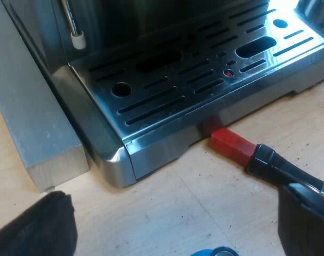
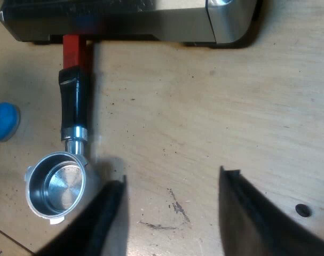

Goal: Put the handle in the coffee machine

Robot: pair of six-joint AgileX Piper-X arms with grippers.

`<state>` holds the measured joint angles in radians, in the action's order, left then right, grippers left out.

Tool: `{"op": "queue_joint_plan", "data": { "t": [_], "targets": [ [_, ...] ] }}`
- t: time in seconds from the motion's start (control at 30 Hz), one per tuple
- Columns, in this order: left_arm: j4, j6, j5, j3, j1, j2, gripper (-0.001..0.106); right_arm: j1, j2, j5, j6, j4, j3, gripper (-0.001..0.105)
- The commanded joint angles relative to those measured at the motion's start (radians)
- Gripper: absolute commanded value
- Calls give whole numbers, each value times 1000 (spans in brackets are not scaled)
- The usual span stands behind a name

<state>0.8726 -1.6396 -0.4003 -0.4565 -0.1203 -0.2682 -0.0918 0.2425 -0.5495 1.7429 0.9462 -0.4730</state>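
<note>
Pickup pending: holder [image 2: 73,106] is left loose on worktop [image 2: 204,117], red end against machine [image 2: 151,21]. Left gripper [image 1: 176,194] and right gripper [image 2: 173,177] are spread open, empty; a handle grasp is required.

The desk [image 2: 204,106] is pale wood, strewn with dark specks and a few scratches, with a small dark hole [image 2: 303,210] in it. On it stands the espresso machine [image 1: 151,144], its steel base flat on the wood; a grey block [image 1: 39,133] sits just beside the base. The holder [image 2: 57,184] lies loose, basket open upward, its red end [image 2: 74,50] touching the machine's front. A blue tamper [image 2: 2,121] rests near the holder
</note>
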Motion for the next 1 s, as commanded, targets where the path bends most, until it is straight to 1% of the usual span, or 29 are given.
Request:
{"op": "queue_joint_plan", "data": {
  "t": [0.03, 0.17, 0.4, 0.5, 0.57, 0.7, 0.73, 0.83, 0.87, 0.9, 0.93, 0.97, 1.0],
  "targets": [
    [-13, -1, -9, -2, -5, -1, 79, 4, -1, -16, 28, 1, -13, 33],
    [-13, -1, -9, -2, -5, -1, 79, 4, -1, -16, 34, 1, -13, 36],
    [-13, -1, -9, -2, -5, -1, 79, 4, -1, -16, 34, 1, -13, 36],
    [-13, -1, -9, -2, -5, -1, 79, 4, -1, 4, 15, 1, -13, 36],
    [-13, 13, -49, -2, -5, -1, 79, 4, -1, 23, 7, 3, -16, 37],
    [-11, 15, -56, -2, -5, -1, 79, 4, 3, 23, 13, 1, -30, 37],
    [-11, 15, -56, -2, -5, -1, 79, 4, 25, 23, 31, 1, -57, 44],
    [-3, 15, -101, -8, -5, -9, 79, 4, 68, 25, 60, 1, -93, 58],
    [7, 15, -111, -13, -5, -16, 79, 4, 90, 25, 81, 4, -112, 61],
    [15, 15, -114, -19, -5, -21, 79, 4, 94, 25, 83, 4, -118, 61],
    [56, 29, -124, -41, -5, -43, 79, 4, 107, 25, 91, 5, -125, 62],
    [70, 37, -127, -47, -5, -53, 79, 4, 107, 25, 95, 6, -129, 62],
    [78, 50, -131, -55, -5, -59, 79, 4, 128, 25, 114, 11, -148, 62]
  ]
}}
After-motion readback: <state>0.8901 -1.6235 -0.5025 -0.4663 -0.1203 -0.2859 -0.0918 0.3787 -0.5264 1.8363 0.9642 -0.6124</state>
